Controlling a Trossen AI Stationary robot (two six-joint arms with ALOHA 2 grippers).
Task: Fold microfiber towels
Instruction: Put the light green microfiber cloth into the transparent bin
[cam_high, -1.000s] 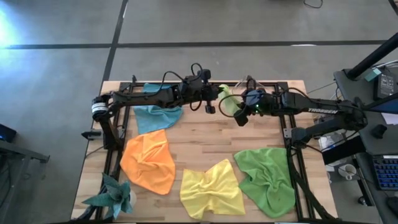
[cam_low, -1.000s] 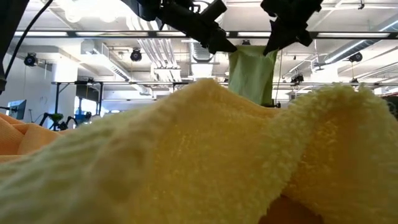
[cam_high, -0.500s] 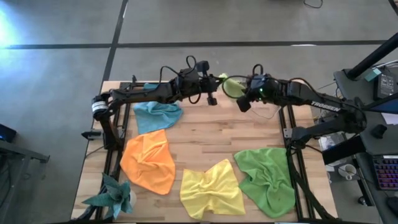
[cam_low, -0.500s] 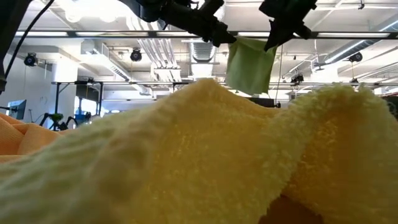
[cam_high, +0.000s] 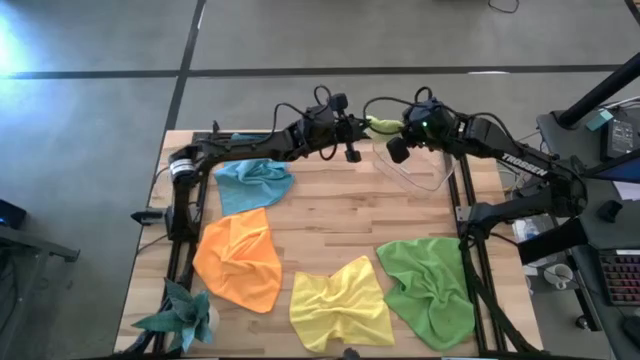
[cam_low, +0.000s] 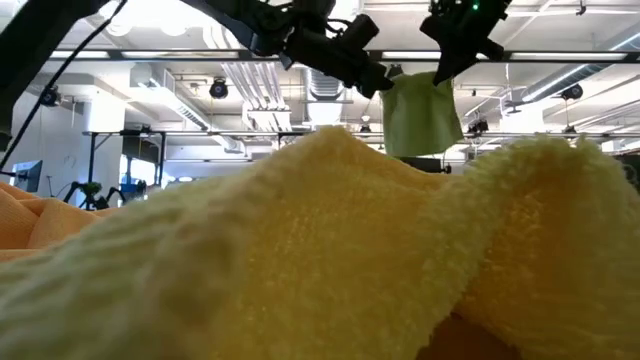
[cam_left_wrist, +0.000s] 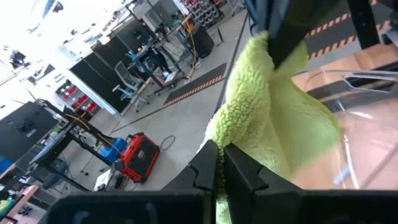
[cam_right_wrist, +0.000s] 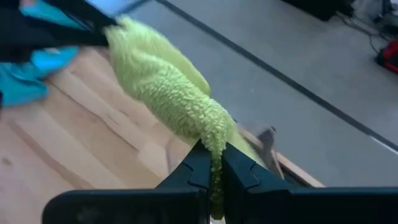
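Both grippers are pinched shut on one lime green towel (cam_high: 383, 124), held in the air between them above the far edge of the table (cam_high: 330, 205). Left gripper (cam_high: 362, 124) clamps one end of it, and right gripper (cam_high: 398, 128) clamps the other, so the cloth hangs below them. Nearer than the grippers, flat on the wood, lie a blue towel (cam_high: 255, 182), an orange towel (cam_high: 240, 257), a yellow towel (cam_high: 340, 304) and a darker green towel (cam_high: 430, 285).
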